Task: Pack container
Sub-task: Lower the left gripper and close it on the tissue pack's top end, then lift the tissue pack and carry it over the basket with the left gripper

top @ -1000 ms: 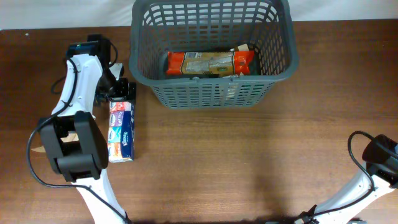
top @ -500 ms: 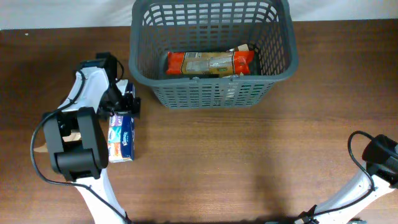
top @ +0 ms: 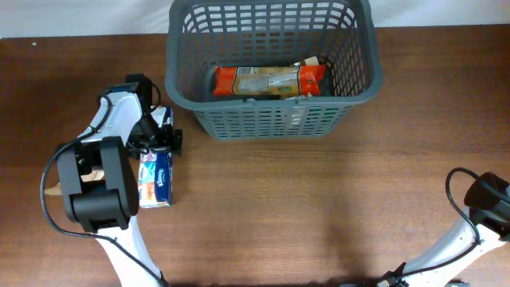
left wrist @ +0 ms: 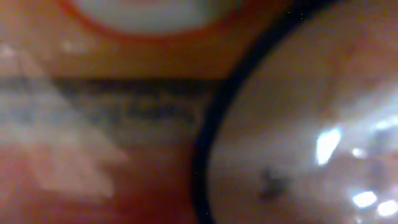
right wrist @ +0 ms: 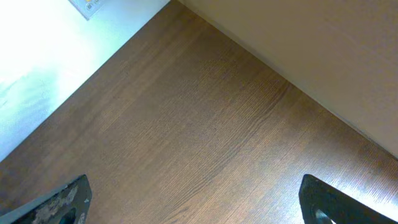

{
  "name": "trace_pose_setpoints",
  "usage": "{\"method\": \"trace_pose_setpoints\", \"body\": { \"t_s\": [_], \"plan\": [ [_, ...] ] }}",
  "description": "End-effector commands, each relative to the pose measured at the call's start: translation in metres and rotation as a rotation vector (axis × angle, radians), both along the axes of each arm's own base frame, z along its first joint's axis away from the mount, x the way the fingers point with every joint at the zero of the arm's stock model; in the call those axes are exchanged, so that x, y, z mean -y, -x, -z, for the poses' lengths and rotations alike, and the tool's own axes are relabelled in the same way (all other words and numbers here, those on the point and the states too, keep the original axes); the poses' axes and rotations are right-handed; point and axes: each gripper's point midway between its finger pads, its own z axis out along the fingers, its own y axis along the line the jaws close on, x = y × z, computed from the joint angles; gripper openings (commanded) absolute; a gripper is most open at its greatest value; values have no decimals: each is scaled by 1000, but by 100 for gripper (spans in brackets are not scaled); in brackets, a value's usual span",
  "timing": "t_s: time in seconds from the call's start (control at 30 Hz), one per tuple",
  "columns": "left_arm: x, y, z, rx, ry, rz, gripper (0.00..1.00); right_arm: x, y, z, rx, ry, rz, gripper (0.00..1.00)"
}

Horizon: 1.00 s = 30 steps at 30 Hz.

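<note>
- We saw the container standing at the far middle of the surface, with an orange packet lying on its bottom near the front wall.
- Our left end effector sat down on the middle of a blue printed pack, which lay on the surface just left of the container.
- Its wrist camera showed only a blurred orange print with a dark curved line, pressed very close, so we could not tell whether the fingers were clamped on the pack or apart.
- Our right end effector had its fingers spread wide, holding nothing, above bare wood near the surface's edge, well apart from the container.
</note>
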Motion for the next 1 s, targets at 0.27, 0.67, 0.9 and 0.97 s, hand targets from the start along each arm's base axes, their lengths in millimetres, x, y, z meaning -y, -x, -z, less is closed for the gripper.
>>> {"method": "trace_pose_setpoints", "body": {
  "t_s": [0.27,0.67,0.9,0.97],
  "plan": [
    [3,0,11,-8,19,-6,12,-6,5,-9,17,4,-5,99],
    [-10,-45,-37,121,7,-40,2,-6,5,-9,17,4,-5,99],
    [-38,-121,-193,491,-69,-69,2,-6,5,-9,17,4,-5,99],
    [-50,-129,-232,582,-139,-83,2,-6,5,-9,17,4,-5,99]
  ]
}}
